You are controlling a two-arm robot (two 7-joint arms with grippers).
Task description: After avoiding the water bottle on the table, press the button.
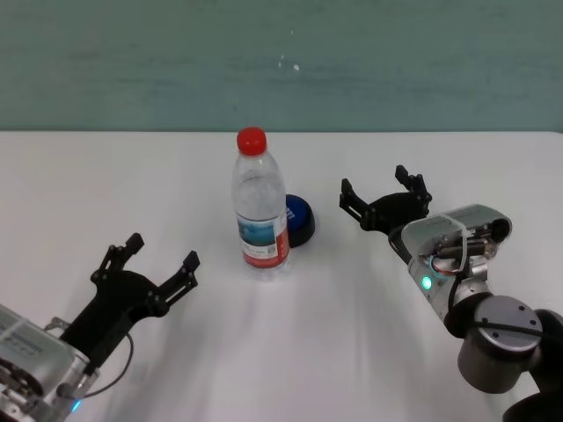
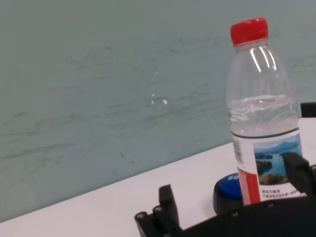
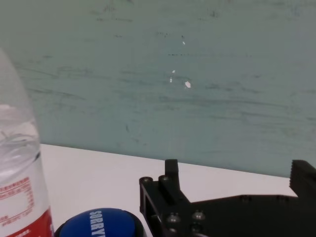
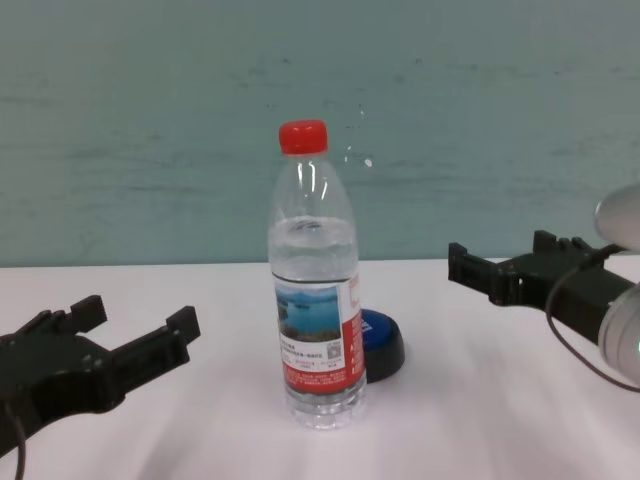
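The water bottle (image 1: 259, 205) stands upright mid-table, clear with a red cap and red-and-white label; it also shows in the chest view (image 4: 314, 285), left wrist view (image 2: 264, 118) and right wrist view (image 3: 17, 182). The blue button (image 1: 299, 220) on its black base sits right behind it, partly hidden; it shows in the chest view (image 4: 381, 340) and right wrist view (image 3: 101, 224). My right gripper (image 1: 385, 197) is open and empty, to the right of the button and apart from it. My left gripper (image 1: 161, 251) is open and empty, near the front left.
The white table (image 1: 132, 176) stretches wide on all sides. A teal wall (image 1: 281, 61) runs behind its far edge. My right arm's body (image 1: 475, 290) fills the front right corner.
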